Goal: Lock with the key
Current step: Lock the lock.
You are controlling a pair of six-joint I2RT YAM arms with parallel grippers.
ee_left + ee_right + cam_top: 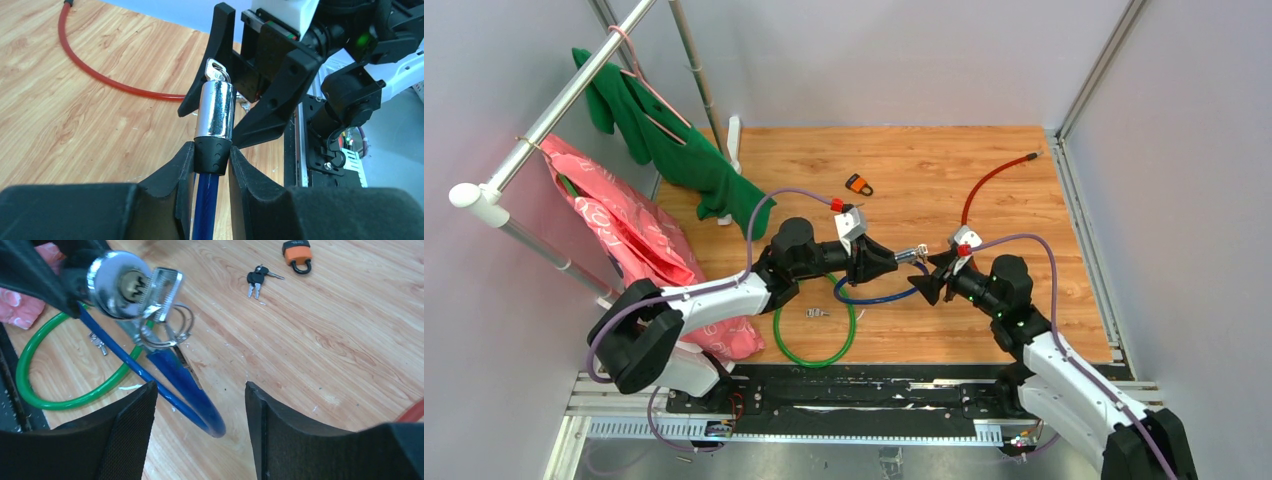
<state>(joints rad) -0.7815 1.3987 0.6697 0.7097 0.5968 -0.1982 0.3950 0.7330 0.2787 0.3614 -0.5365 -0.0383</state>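
1. The left arm is stretched low and forward over the tabletop (pixel 1024 300), toward the middle, with its wrist turned to the right.
2. The left hand (pixel 212 155) is closed on the blue cable lock (pixel 874 297). The black collar just below the chrome lock cylinder (pixel 216 110) is clamped between both fingers.
3. The cylinder is held clear of the tabletop, with its keyed end pointed at the right hand (pixel 200 390). The blue cable is seen hanging from it in a sagging loop between the two arms.
4. The key (pixel 162 290) is seated in the face of the cylinder. A key ring (pixel 175 330) dangles from it, and a second key appears to hang from that ring.
5. The right arm is bent at the elbow and reached inward to the left, so that its hand is faced toward the left hand at nearly the same height.
6. The right hand is held with its fingers spread wide. The key lies just ahead of the gap between them and is not gripped.
7. A green cable loop (pixel 814 340) lies flat below the left forearm, and a small key (pixel 816 313) lies inside it.
8. An orange padlock (pixel 297 252) and a pair of black-headed keys (pixel 256 279) lie just beside each other farther back on the tabletop.
9. A red cable (pixel 989 185) is curved across the far right of the tabletop.
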